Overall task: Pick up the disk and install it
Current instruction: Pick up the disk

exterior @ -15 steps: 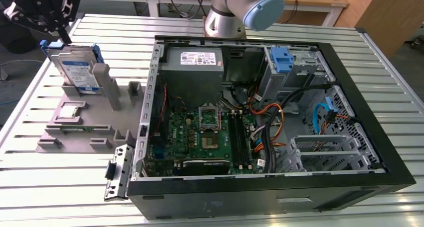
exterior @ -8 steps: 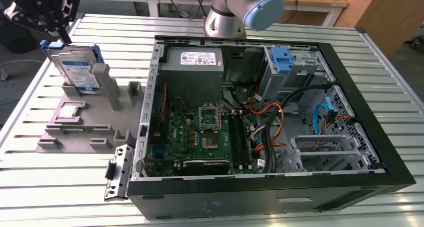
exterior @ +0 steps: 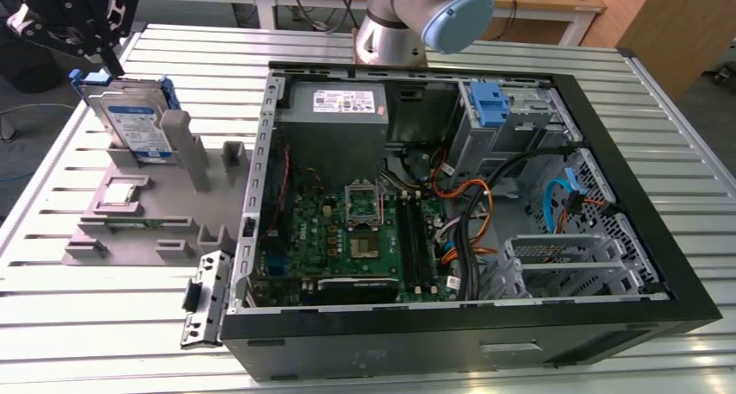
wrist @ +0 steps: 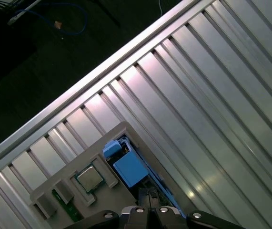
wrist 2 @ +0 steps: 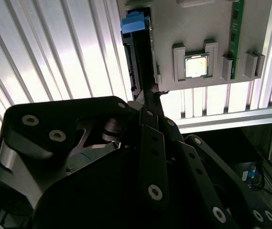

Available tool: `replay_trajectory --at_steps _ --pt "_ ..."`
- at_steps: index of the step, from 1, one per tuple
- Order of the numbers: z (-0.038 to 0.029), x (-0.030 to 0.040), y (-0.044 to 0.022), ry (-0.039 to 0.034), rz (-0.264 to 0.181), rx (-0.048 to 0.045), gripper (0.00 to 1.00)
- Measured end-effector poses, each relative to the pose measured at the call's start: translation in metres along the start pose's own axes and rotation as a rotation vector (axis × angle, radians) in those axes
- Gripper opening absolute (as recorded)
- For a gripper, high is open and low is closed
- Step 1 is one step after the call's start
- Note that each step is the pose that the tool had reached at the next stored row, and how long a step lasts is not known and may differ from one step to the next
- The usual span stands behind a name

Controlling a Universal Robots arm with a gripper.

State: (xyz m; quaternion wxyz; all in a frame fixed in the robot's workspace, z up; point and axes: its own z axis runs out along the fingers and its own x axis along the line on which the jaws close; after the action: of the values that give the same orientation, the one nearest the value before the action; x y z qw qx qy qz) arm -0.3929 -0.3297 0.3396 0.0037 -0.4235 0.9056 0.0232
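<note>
The gripper (exterior: 109, 65) hangs just above the disk (exterior: 136, 122), which stands upright in a grey fixture (exterior: 172, 209) on the slatted aluminium table (exterior: 69, 325), beside the open computer case (exterior: 460, 325). The tool is together. A wooden desk (exterior: 564, 6) stands behind.

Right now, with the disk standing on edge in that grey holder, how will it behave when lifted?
The disk looks like rigid metal and likely won't flex. It is probably heavy for its size. Standing on edge in the grey holder, it could tip if nudged sideways; its blue plastic carrier may be slippery.
</note>
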Motion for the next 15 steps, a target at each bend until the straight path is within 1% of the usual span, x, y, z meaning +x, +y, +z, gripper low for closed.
replay_trajectory --at_steps 9,15 --pt "0.0 0.0 0.0 0.0 -0.002 0.0 0.1" --pt "0.0 0.0 0.0 0.0012 -0.029 -0.0008 0.1"
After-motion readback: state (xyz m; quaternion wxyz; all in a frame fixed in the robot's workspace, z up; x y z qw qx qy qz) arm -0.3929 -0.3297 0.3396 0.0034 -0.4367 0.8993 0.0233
